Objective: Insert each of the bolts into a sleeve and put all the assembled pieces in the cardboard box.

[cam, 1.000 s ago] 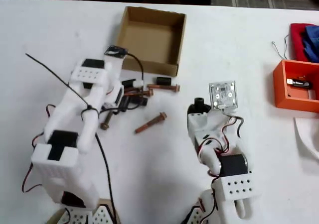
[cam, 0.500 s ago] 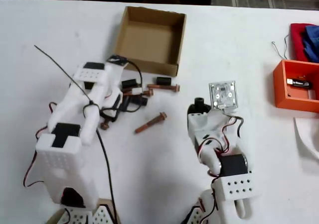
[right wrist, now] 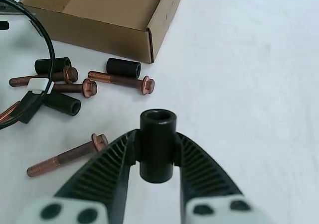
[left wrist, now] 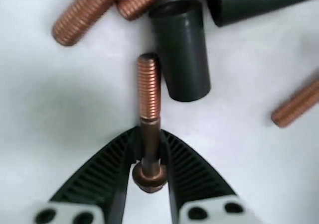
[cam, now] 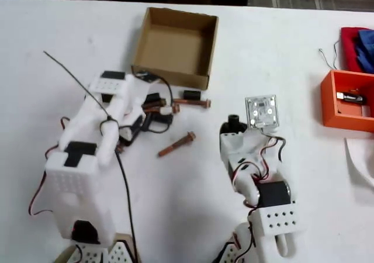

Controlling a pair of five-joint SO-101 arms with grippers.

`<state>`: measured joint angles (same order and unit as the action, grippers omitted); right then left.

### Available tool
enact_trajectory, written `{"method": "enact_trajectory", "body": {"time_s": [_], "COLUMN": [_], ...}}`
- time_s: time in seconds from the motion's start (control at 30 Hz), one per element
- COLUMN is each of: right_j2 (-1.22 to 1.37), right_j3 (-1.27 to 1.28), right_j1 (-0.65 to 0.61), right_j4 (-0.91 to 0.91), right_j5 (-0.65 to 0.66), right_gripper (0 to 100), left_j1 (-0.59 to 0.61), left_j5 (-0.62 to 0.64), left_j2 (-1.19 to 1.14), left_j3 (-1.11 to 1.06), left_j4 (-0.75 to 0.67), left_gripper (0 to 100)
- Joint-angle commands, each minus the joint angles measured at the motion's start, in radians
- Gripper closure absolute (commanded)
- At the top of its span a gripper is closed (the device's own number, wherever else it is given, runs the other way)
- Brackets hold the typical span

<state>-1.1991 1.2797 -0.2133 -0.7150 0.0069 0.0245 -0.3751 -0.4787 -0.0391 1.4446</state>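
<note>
No text, label, number or sign was legible; the box, each bolt, each sleeve and the orange bin bore no readable marking

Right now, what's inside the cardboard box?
From above, the cardboard box shows only its bare brown floor, with nothing lying on it. Its near wall covers a thin strip of floor, so that bit cannot be seen.
</note>
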Motion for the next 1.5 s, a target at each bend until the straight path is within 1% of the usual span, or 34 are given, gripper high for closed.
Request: {"method": "enact_trajectory", "body": {"time_s": [0.0, 0.1, 0.13, 0.17, 0.3, 0.43, 0.47, 0.5, 0.53, 0.63, 0.8, 0.83, 0.9, 1.0, 1.27, 1.33, 1.37, 1.47], "right_j2": [-0.025, -0.025, -0.025, -0.025, -0.024, -0.024, -0.024, -0.024, -0.024, -0.024, -0.024, -0.024, -0.024, -0.024, -0.024, -0.024, -0.024, -0.024], "right_j3": [-0.008, -0.008, -0.008, -0.008, -0.008, -0.008, -0.008, -0.008, -0.008, -0.008, -0.008, -0.008, -0.008, -0.008, -0.008, -0.008, -0.008, -0.008], "right_j1": [0.004, 0.004, 0.004, 0.004, 0.004, 0.004, 0.004, 0.004, 0.004, 0.004, 0.004, 0.004, 0.004, 0.004, 0.004, 0.004, 0.004, 0.004], "right_j4": [-0.002, -0.002, -0.002, -0.002, -0.002, -0.002, -0.002, -0.002, -0.002, -0.002, -0.002, -0.002, -0.002, -0.002, -0.002, -0.002, -0.002, -0.001], "right_j5": [-0.009, -0.009, -0.009, -0.009, -0.009, -0.009, -0.009, -0.009, -0.009, -0.009, -0.009, -0.009, -0.009, -0.009, -0.009, -0.009, -0.009, -0.009], "right_gripper": [97.8, 97.8, 97.8, 97.8, 97.8, 97.8, 97.8, 97.8, 97.8, 97.8, 97.8, 97.8, 97.8, 97.8, 97.8, 97.8, 97.8, 97.8], "left_j1": [0.064, 0.141, 0.17, 0.201, 0.316, 0.37, 0.376, 0.376, 0.376, 0.373, 0.356, 0.353, 0.345, 0.341, 0.347, 0.347, 0.344, 0.315], "left_j5": [-0.077, -0.195, -0.262, -0.348, -0.756, -1.229, -1.307, -1.356, -1.372, -1.35, -1.349, -1.349, -1.346, -1.346, -1.344, -1.293, -1.247, -1.046], "left_j2": [0.005, 0.005, 0.005, 0.005, -0.008, -0.009, -0.009, -0.009, -0.009, -0.009, -0.008, -0.008, -0.008, -0.005, 0.006, 0.006, 0.006, 0.006], "left_j3": [0.104, 0.237, 0.288, 0.329, 0.464, 0.47, 0.463, 0.45, 0.433, 0.343, 0.171, 0.153, 0.137, 0.14, 0.159, 0.219, 0.265, 0.426], "left_j4": [0.126, 0.272, 0.319, 0.338, 0.325, 0.27, 0.256, 0.23, 0.198, 0.109, -0.023, -0.041, -0.06, -0.057, -0.052, -0.005, 0.037, 0.213], "left_gripper": [97, 98, 98, 98, 98, 98, 97, 97, 97, 97, 97, 96, 91, 84, 83, 83, 83, 83]}}
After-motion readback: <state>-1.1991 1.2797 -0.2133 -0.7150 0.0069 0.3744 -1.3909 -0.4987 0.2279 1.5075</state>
